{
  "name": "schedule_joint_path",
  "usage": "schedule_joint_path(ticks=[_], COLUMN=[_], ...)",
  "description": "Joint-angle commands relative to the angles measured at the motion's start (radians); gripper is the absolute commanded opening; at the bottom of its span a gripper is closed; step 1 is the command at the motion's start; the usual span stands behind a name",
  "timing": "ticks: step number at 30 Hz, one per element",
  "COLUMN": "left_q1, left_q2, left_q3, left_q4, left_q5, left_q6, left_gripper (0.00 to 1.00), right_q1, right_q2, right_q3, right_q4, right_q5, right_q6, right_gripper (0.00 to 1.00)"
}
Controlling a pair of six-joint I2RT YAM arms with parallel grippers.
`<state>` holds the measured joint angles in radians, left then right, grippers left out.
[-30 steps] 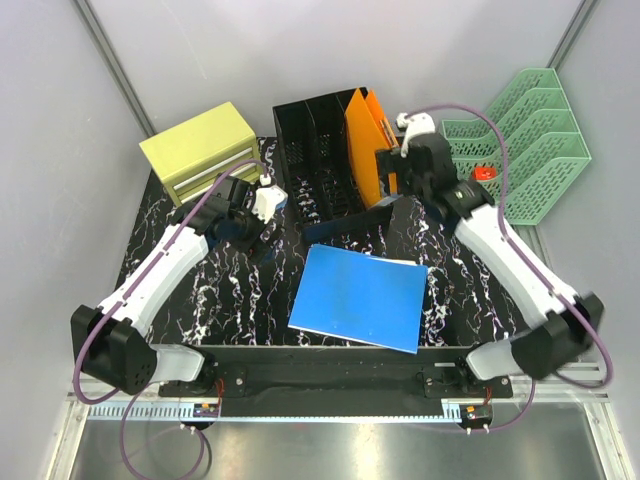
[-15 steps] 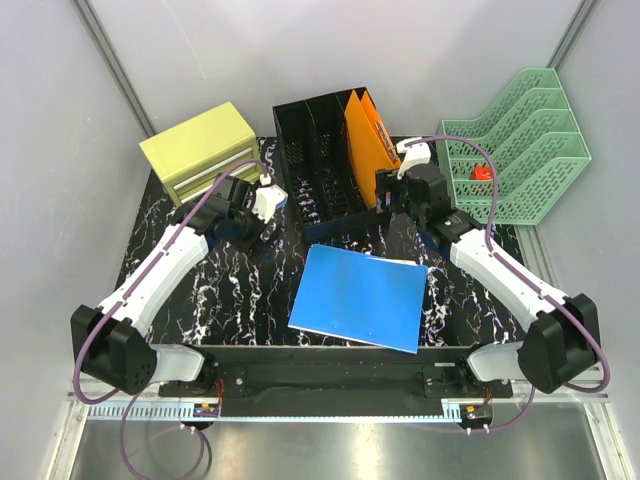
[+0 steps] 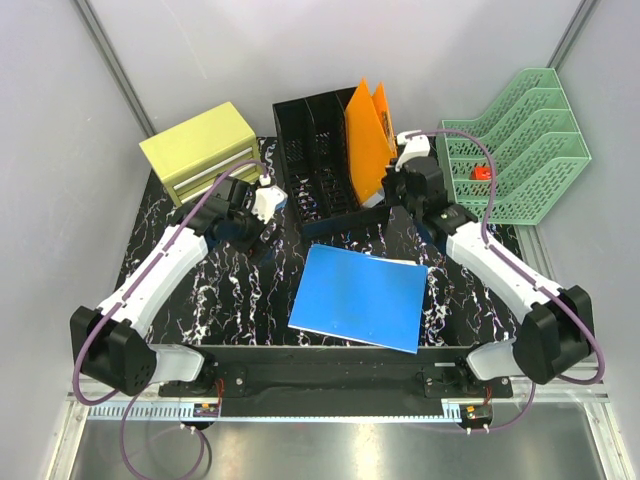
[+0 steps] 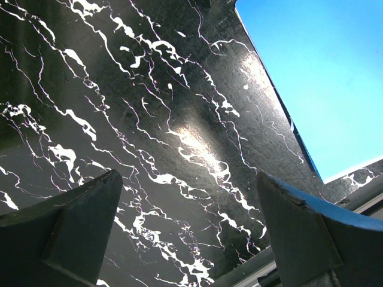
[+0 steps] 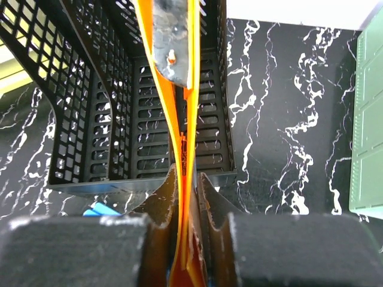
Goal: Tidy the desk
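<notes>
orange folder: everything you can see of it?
The orange folder looks like thin, stiff card or plastic. Its two leaves are slightly splayed, and a grey riveted strip shows between them in the right wrist view. It stands on edge, slightly tilted, in the rightmost slot of the black mesh file holder, with its pointed top corners above the rim. The right gripper is pinched shut on its near edge. Its bottom edge is hidden.
</notes>
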<state>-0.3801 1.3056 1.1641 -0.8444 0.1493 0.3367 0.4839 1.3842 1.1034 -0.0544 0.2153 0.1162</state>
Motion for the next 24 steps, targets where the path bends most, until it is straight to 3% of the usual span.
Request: schedule_joint_path(ticks=[1, 7, 10, 22, 24], left_q1=[0.004, 0.004, 0.003, 0.004, 0.004], left_q2=[-0.034, -0.031, -0.032, -0.028, -0.028], left_q3=[-0.007, -0.006, -0.004, 0.014, 0.016], left_q4=[0.024, 0.022, 0.021, 0.021, 0.018], left_q5=[-0.005, 0.001, 0.001, 0.009, 0.009], left_q6=[0.004, 0.002, 0.002, -0.001, -0.001], left_gripper=[0.99, 0.99, 0.99, 0.99, 0.99], right_q1=[-0.005, -0.007, -0.007, -0.013, -0.016], right_q2=[0.041, 0.148, 0.171, 0.19, 0.214], right_q3=[0.202, 0.43, 0.478, 0.492, 0.495], right_q4=[-0.176, -0.471, -0.533, -0.573, -0.576], right_q5=[0.01, 0.024, 0.027, 0.029, 0.027], right_q6=[0.045, 0.062, 0.051, 0.025, 0.026], right_gripper=[0.0, 0.0, 0.0, 0.0, 0.05])
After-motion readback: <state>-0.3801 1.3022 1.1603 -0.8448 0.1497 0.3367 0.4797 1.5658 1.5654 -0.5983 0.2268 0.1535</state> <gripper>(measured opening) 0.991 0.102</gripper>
